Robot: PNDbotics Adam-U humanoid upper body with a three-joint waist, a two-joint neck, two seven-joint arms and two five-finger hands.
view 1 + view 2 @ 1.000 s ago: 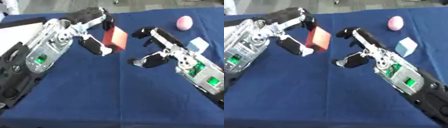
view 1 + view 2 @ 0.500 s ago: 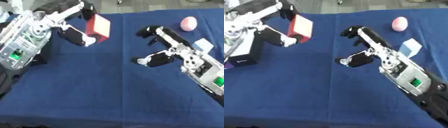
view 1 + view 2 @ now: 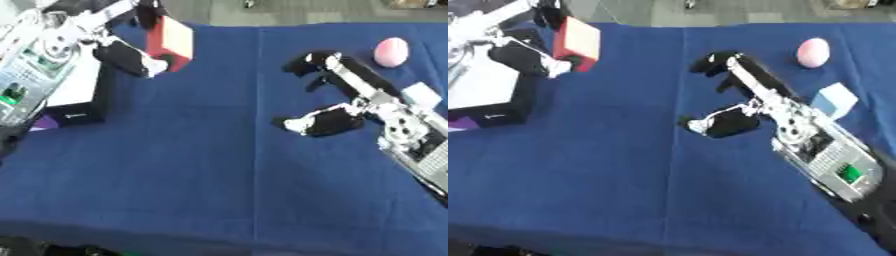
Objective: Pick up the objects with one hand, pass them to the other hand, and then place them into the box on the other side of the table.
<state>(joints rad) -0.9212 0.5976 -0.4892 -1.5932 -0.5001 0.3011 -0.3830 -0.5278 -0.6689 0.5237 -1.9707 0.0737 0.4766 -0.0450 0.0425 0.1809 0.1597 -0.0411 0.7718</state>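
Left hand [image 3: 131,52] carried red block [image 3: 171,41] toward box [image 3: 487,95]; block upright. Right hand [image 3: 337,107] empty, spread.

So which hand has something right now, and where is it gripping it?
The left hand holds the red block, pinched across its sides. The right hand is open and holds nothing.
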